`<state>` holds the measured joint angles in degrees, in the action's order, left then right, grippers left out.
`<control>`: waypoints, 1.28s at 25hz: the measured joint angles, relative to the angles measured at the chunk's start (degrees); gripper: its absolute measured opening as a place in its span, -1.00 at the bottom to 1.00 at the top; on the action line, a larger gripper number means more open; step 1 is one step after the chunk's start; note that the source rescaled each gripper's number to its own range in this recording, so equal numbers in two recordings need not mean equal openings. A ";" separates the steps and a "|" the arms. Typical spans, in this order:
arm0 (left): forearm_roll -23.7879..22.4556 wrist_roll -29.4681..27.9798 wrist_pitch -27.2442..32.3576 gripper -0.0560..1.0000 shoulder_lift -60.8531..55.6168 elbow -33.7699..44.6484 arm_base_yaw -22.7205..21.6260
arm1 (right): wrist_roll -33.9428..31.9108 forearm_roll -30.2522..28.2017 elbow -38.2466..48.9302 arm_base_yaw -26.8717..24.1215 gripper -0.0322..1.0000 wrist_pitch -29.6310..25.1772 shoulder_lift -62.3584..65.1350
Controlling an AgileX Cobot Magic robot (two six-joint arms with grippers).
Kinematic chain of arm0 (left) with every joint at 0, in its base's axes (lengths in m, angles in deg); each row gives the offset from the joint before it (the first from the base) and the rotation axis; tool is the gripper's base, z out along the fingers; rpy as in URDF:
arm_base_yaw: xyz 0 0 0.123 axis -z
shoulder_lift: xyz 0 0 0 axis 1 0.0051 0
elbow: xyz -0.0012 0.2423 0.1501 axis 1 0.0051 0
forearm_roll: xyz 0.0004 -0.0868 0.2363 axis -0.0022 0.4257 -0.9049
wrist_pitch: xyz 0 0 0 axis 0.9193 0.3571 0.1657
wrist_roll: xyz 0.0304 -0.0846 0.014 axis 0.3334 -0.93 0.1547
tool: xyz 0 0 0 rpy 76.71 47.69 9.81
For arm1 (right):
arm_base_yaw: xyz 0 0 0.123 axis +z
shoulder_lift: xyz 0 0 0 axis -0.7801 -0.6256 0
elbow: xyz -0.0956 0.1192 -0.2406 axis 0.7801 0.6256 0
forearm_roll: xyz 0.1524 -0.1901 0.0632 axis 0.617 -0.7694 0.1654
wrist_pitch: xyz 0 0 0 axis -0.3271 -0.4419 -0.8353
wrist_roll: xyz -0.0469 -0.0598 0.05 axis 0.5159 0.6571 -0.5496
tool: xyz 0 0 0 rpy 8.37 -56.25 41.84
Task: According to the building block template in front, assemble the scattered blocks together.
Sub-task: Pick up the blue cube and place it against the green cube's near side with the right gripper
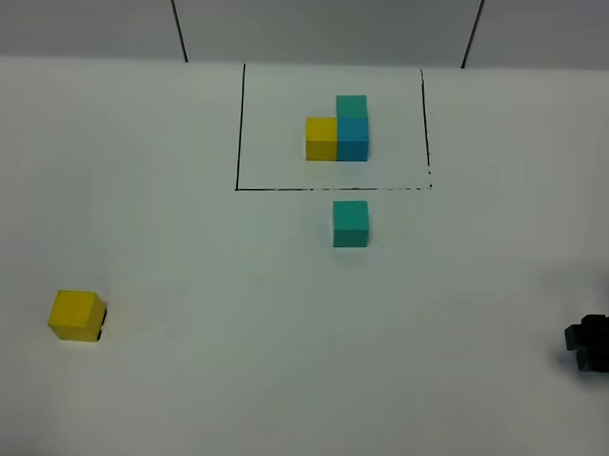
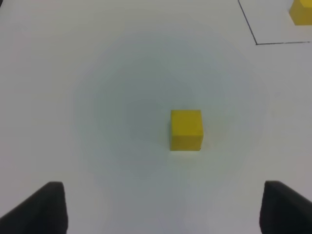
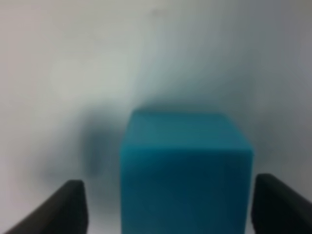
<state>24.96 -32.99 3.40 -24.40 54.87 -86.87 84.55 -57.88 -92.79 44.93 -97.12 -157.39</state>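
Note:
The building block template (image 1: 338, 131) is a yellow, blue and teal-green cluster inside a black drawn frame (image 1: 240, 126) at the back. Of the scattered blocks, the teal-green cube (image 1: 350, 224) sits just in front of the frame. The yellow cube (image 1: 77, 315) lies at the front left. It also shows in the left wrist view (image 2: 186, 129), ahead of my open, empty left gripper (image 2: 158, 209). The sky-blue cube (image 3: 185, 170) stands between the spread fingers of my right gripper (image 3: 168, 209), with a gap on one side. That gripper (image 1: 592, 348) is at the right edge.
The white table (image 1: 202, 284) carries only the cubes and the drawn frame. The frame's corner (image 2: 256, 43) and the template's yellow cube (image 2: 302, 12) show far off in the left wrist view. Two dark seams (image 1: 178, 23) run up the back wall.

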 joint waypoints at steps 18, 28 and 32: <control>0.00 0.00 0.00 0.70 0.00 0.00 0.00 | -16.64 -0.30 -9.10 18.41 -0.91 -16.21 4.21; 0.00 0.00 0.00 0.70 0.00 0.00 0.00 | -48.95 -9.74 -27.79 42.90 -0.91 -22.03 -8.71; 0.00 0.00 0.00 0.70 0.00 0.00 0.00 | -50.15 -9.74 -36.91 46.98 -0.91 -24.37 -17.16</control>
<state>24.96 -32.99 3.40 -24.40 54.87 -86.87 34.40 -67.63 -129.70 91.91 -121.49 -174.56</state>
